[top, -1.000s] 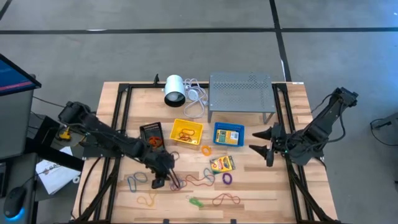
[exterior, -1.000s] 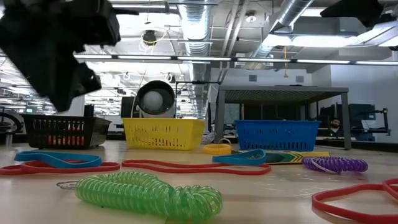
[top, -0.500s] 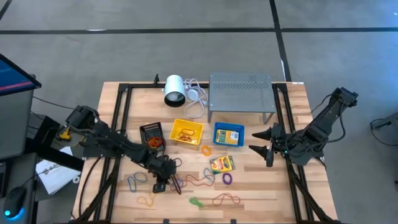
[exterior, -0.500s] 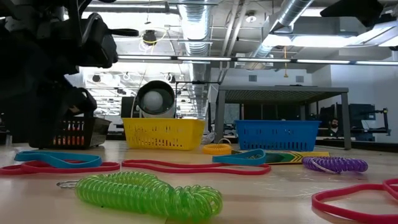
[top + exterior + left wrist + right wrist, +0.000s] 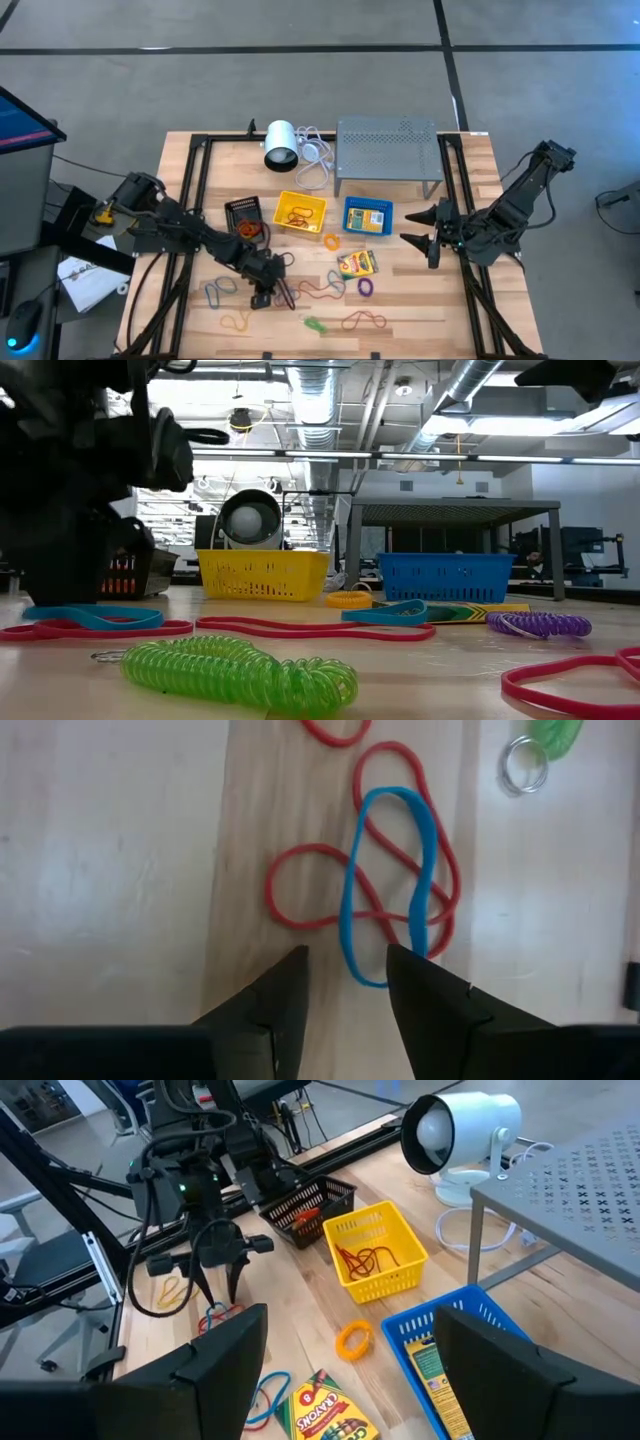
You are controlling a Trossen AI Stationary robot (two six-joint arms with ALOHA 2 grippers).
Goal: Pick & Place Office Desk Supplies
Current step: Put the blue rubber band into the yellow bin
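Left gripper (image 5: 345,982): low over the bench (image 5: 420,300), jaws apart, straddling the near end of the blue rubber band (image 5: 388,880).
Blue rubber band: lay flat, crossing a red rubber band (image 5: 330,890).
Right gripper (image 5: 428,236): hovered at the bench's right side, jaws wide apart, empty.
Crayon box (image 5: 357,263): on the bench, below the blue basket (image 5: 368,216).

You see a light wooden bench (image 5: 400,300) on a grey concrete floor (image 5: 300,80) crossed by dark seams. Across the bench, your low view shows silver ventilation ducts (image 5: 320,400) and pipes (image 5: 470,385) under a ceiling with long strip lights (image 5: 400,457).
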